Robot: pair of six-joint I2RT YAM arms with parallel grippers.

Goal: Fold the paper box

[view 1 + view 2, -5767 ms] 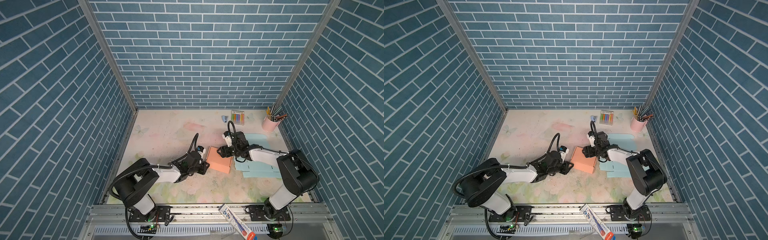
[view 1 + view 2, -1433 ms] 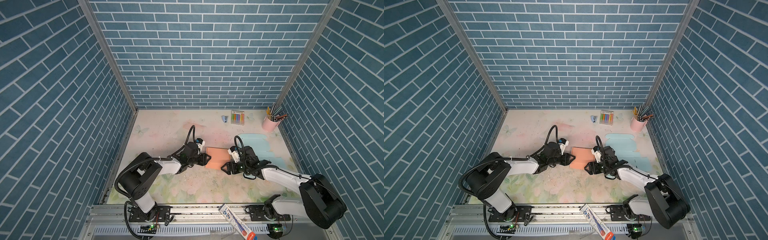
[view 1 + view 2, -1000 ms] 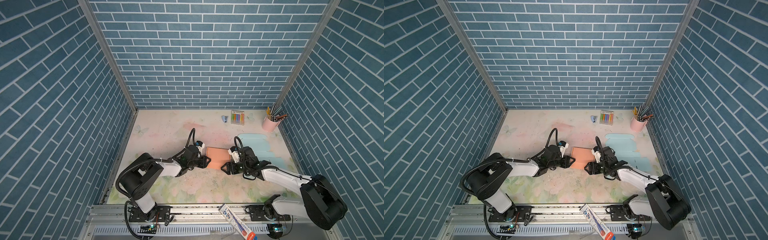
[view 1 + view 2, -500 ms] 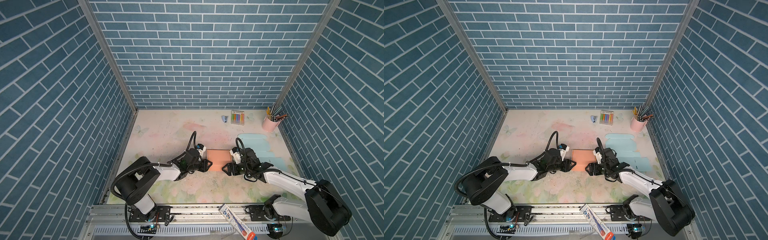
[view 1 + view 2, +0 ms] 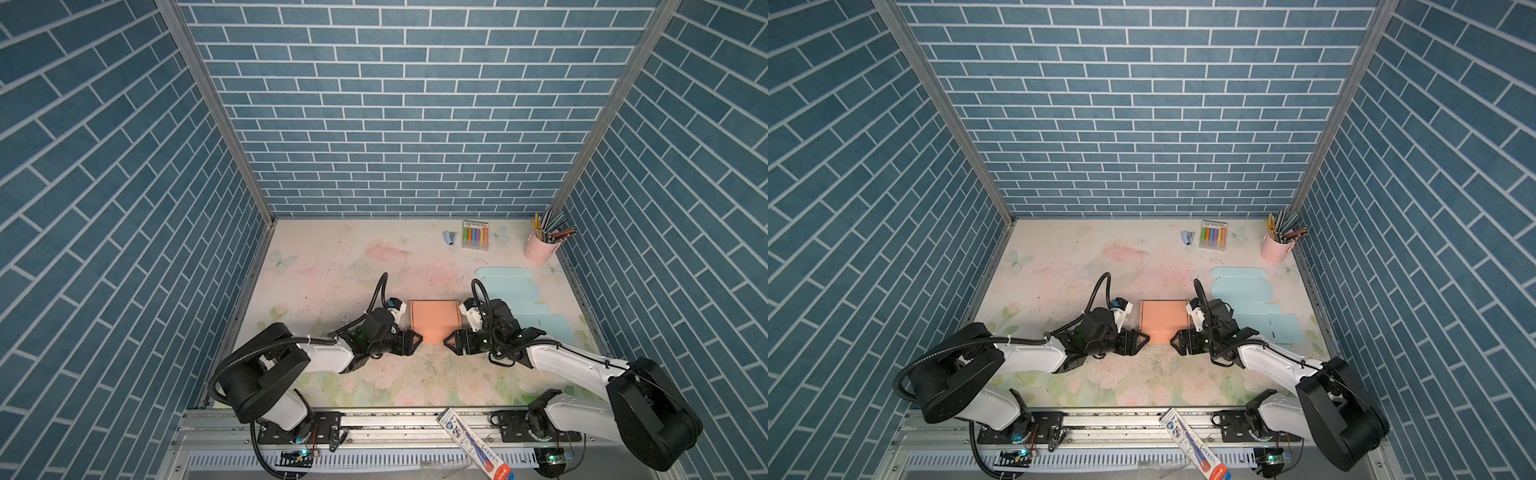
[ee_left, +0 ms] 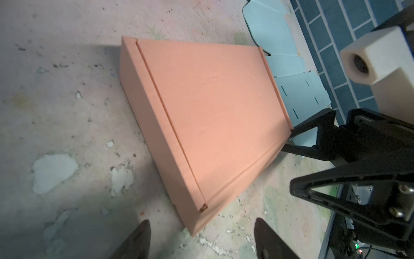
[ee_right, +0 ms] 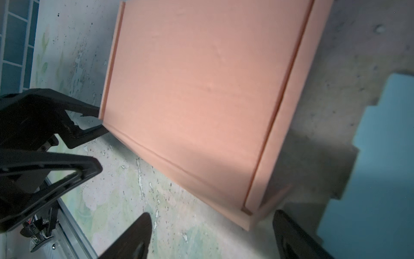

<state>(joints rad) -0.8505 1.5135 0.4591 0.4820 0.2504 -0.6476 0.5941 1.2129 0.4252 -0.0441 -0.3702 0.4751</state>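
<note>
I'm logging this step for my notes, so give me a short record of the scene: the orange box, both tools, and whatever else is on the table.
box: orange paper box, closed, lid flat, resting on the table
left tool: open, empty, by the box's front left corner
right tool: open, empty, by the box's front right corner
contact with box: cannot tell
spare: light blue flat blank, lying right of the box
back of table: pink pencil cup, marker pack, small blue object
</note>
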